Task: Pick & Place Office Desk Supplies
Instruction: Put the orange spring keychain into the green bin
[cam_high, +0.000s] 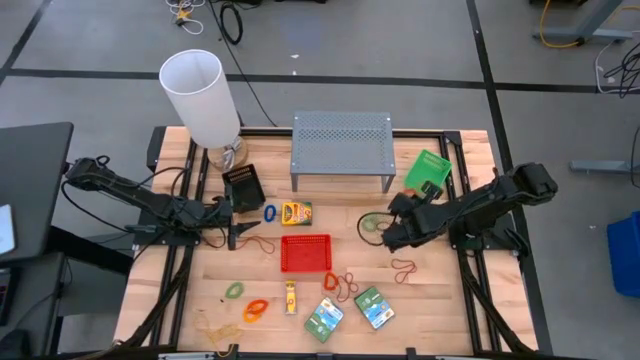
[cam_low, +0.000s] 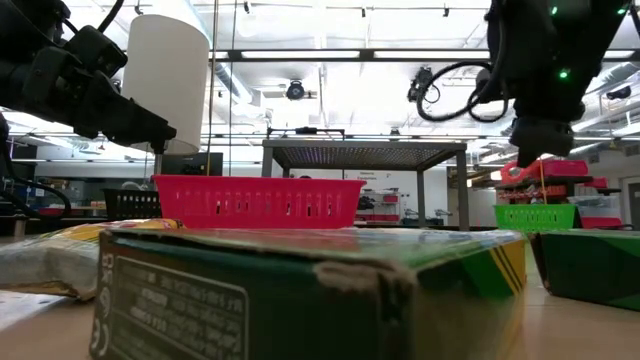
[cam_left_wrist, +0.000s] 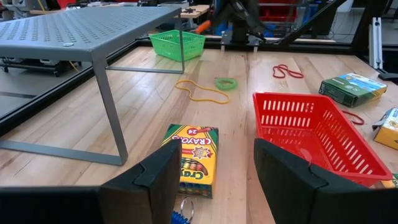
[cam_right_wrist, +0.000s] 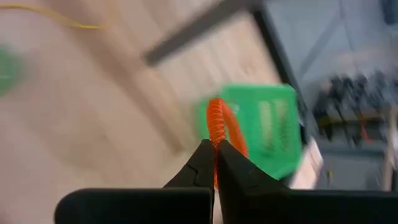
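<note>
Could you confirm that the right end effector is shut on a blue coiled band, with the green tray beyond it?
Not quite: the coiled band is orange, not blue, as the right wrist view shows. The right end effector is shut on it, with the green tray beyond.

The right gripper (cam_right_wrist: 214, 163) is black; the coiled band (cam_right_wrist: 219, 124) pinched between its tips is bright orange. Beyond it sits a green mesh tray (cam_right_wrist: 273, 134).

Between the black fingers of the left gripper (cam_left_wrist: 217, 174) lies a yellow-green crayon box (cam_left_wrist: 194, 157) with red lettering. Beside that gripper stands a red mesh tray (cam_left_wrist: 314, 134). Ahead of it lie a yellow rubber band (cam_left_wrist: 200, 91), a green band (cam_left_wrist: 226, 83) and a red band (cam_left_wrist: 287, 71). The stand (cam_left_wrist: 74, 31) is grey, perforated in a dot pattern.
</note>
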